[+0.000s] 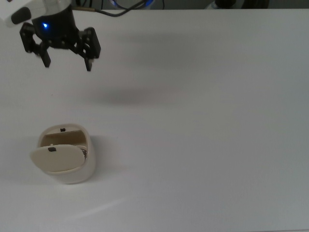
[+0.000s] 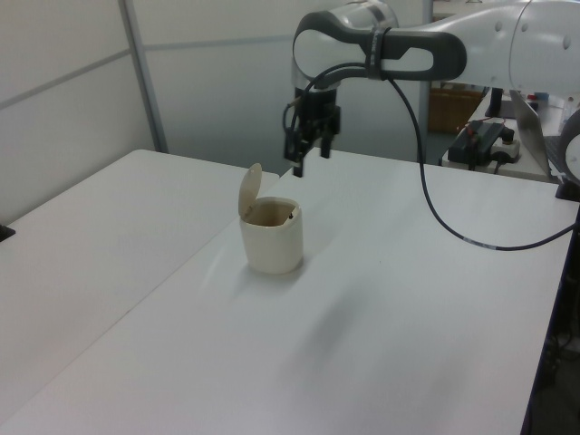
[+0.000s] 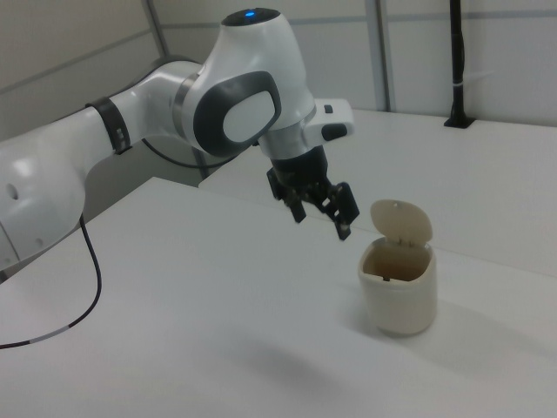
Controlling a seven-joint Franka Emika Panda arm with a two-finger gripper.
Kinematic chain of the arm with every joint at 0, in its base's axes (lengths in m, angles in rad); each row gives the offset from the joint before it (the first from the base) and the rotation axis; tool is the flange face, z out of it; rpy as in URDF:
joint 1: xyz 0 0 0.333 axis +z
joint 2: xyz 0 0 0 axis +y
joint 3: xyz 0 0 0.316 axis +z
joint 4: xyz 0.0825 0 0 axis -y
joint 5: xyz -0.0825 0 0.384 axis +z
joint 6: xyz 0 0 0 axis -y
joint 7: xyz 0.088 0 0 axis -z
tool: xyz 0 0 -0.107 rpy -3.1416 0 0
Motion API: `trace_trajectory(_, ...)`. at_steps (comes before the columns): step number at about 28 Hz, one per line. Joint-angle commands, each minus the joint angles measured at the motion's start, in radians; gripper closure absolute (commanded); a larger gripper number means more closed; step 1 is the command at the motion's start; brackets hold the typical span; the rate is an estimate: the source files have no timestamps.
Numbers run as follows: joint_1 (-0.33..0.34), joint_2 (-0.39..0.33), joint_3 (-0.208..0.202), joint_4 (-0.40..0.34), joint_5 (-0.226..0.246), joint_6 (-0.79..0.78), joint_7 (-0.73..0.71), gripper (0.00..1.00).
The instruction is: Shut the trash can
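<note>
my jaws [image 1: 67, 64] hang open and empty above the table [image 1: 203, 125]. the bin [image 1: 65, 154] stands at 6 o'clock from them in the top view, lid [image 1: 57, 158] up.

The arm [image 3: 130, 131] hangs in air, gripper [image 1: 67, 65] jaws seemingly spread.

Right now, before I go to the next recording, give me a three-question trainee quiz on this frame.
1. True or false: the lid of the trash can stands open.
2. Multiple choice: the gripper is A) clamped on the lid, B) in the air, apart from the can, C) resting on the table.
3. Fill in: the gripper's fingers are ____.

Key: 1 true; 2 B; 3 open.
</note>
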Motion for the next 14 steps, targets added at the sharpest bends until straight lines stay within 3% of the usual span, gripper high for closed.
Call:
trace_trajectory(1, 0.003, 0.049, 0.02, -0.013, 0.029, 0.141, 0.004, 0.0)
trace_trajectory(14, 0.003, 0.175, 0.039, -0.007, 0.019, 0.587, 0.152, 0.0)
